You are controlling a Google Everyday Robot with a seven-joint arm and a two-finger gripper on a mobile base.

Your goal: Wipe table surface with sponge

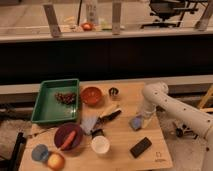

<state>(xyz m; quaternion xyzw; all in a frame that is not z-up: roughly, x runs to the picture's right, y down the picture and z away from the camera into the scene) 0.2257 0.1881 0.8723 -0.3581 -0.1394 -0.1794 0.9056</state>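
The light tan wooden table surface (120, 155) fills the lower middle of the camera view. The sponge (135, 123), a small pale blue-grey block, lies on the table near its right edge. My gripper (143, 119) points down from the white arm, which reaches in from the right. It sits right at the sponge's right side, touching or pressing on it. The gripper's tip is hidden behind the wrist and the sponge.
A black flat block (140, 147) lies in front of the sponge. A white cup (100, 144), grey-blue cloth (89, 124), black-handled tool (110, 114), red bowl (91, 95), small dark cup (114, 92), green tray (54, 101) and dark bowl holding a carrot (68, 136) fill the left and middle.
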